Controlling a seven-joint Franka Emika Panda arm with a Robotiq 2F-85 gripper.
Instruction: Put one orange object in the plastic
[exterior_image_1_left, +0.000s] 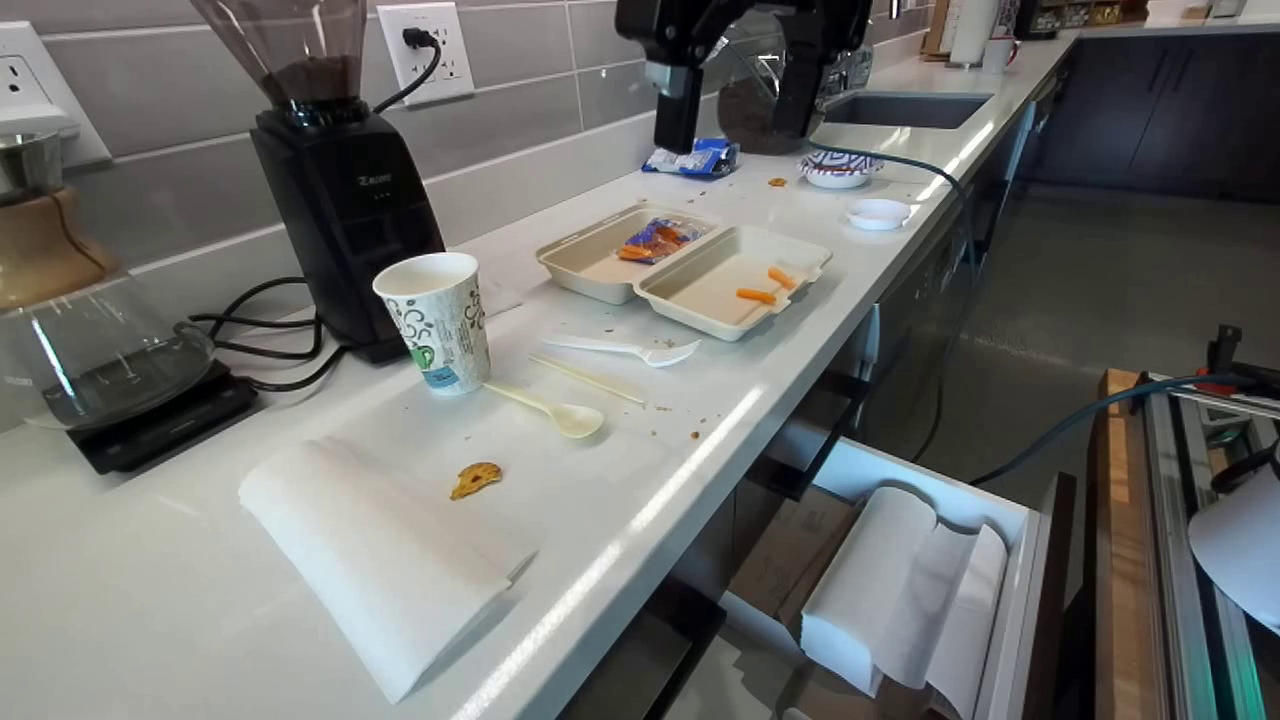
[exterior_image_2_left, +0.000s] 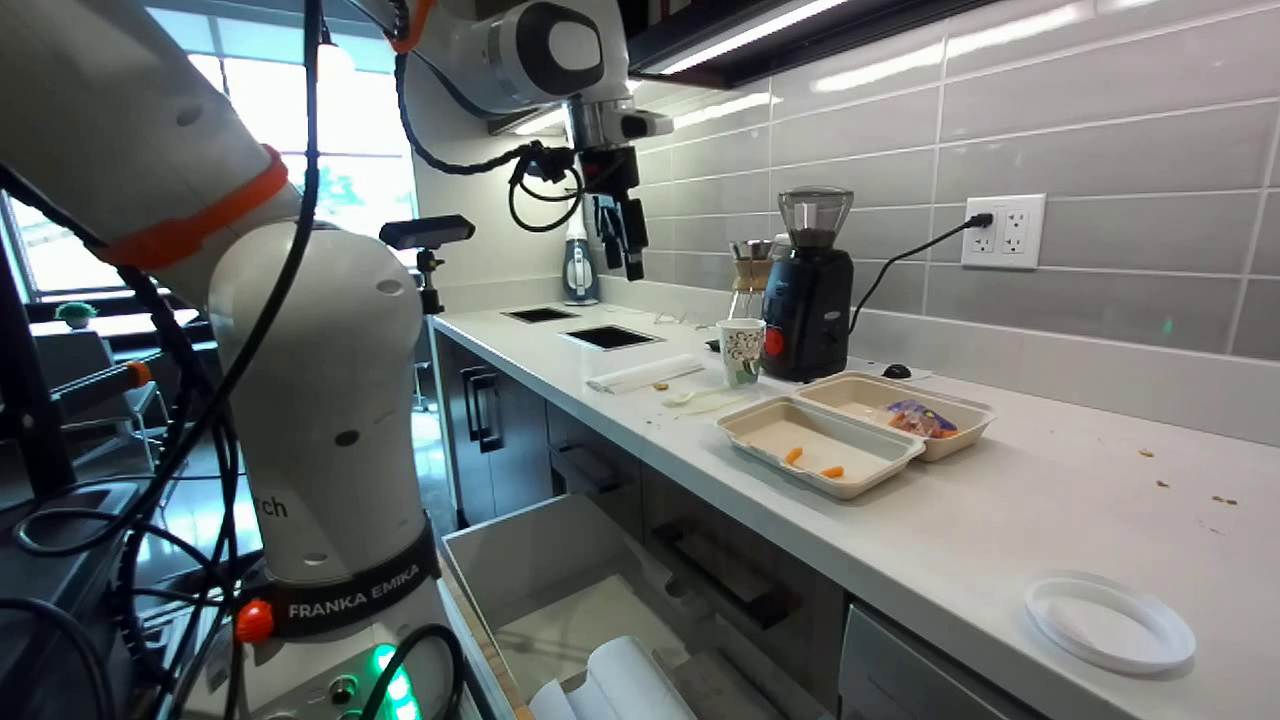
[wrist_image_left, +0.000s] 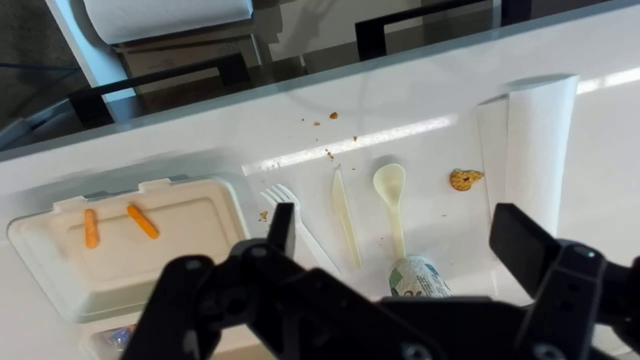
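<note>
Two small orange pieces (exterior_image_1_left: 756, 296) (wrist_image_left: 142, 221) lie apart in the near half (exterior_image_1_left: 700, 290) of an open, beige two-part tray; they also show in the other views (exterior_image_2_left: 832, 472). The far half (exterior_image_1_left: 600, 260) has a clear plastic bag (exterior_image_1_left: 660, 240) with blue print and orange pieces inside; the bag also shows in an exterior view (exterior_image_2_left: 920, 417). In the wrist view only a corner of the bag (wrist_image_left: 119, 338) shows. My gripper (wrist_image_left: 395, 220) is open and empty, high above the counter. In the wrist view its jaws frame cutlery and a cup, with the orange pieces off to the left.
A paper cup (exterior_image_1_left: 440, 325), fork (exterior_image_1_left: 625, 347), knife (exterior_image_1_left: 588, 378) and spoon (exterior_image_1_left: 570, 418) lie beside the tray. A napkin (exterior_image_1_left: 380, 560) and an orange-brown scrap (exterior_image_1_left: 475, 480) are farther along. A coffee grinder (exterior_image_2_left: 808, 300) stands at the wall. A drawer is open below the counter edge.
</note>
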